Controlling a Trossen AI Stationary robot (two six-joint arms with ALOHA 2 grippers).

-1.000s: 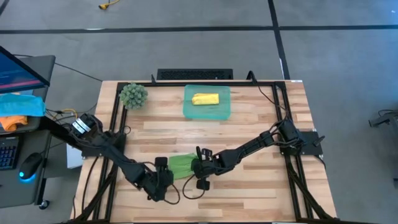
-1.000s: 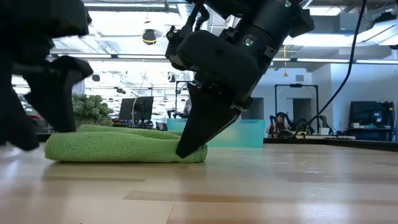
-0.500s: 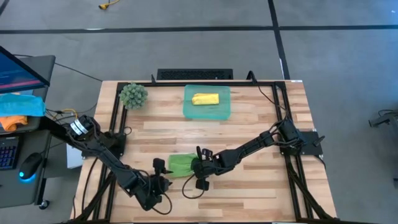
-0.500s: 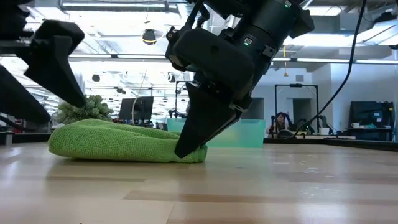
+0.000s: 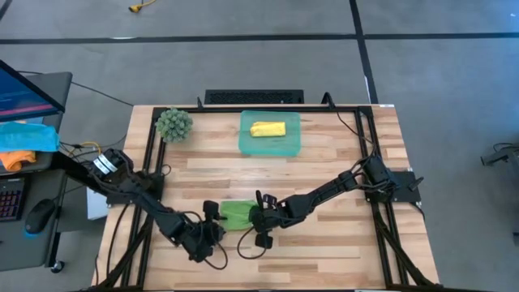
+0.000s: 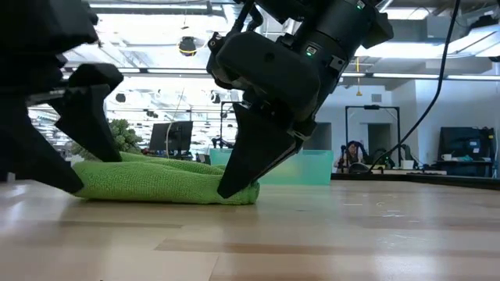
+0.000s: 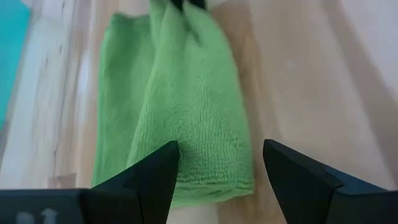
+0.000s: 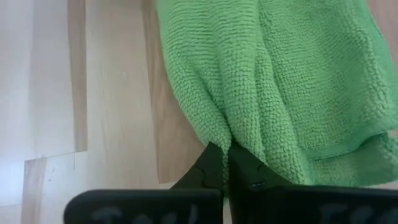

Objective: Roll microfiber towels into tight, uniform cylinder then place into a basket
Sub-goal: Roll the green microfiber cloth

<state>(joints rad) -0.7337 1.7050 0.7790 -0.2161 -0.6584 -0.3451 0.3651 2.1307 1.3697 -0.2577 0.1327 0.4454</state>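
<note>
The light green towel lies loosely folded and bunched on the table near its front middle. My right gripper is shut on the towel's right end. My left gripper is open and low at the towel's left end, with one finger on either side of that end. The bright yellow towel lies rolled up in the teal basket at the far middle. My right gripper pinches a fold at the towel's right end between its two shut fingers. The fingers slant down from the table's right side, and their tips reach the table. The towel lies slack on the table. I cannot tell whether my left gripper touches the towel.
A leafy green plant sits at the far left of the table. Blue and orange cloths lie on a desk beyond the table's left edge. Bare wood stretches between the towel and the basket.
My left gripper drew back from the towel toward the near left and rose, then came back down around the towel's left end, staying open. The towel's left part has bunched up higher than it was. My right gripper has kept still.
</note>
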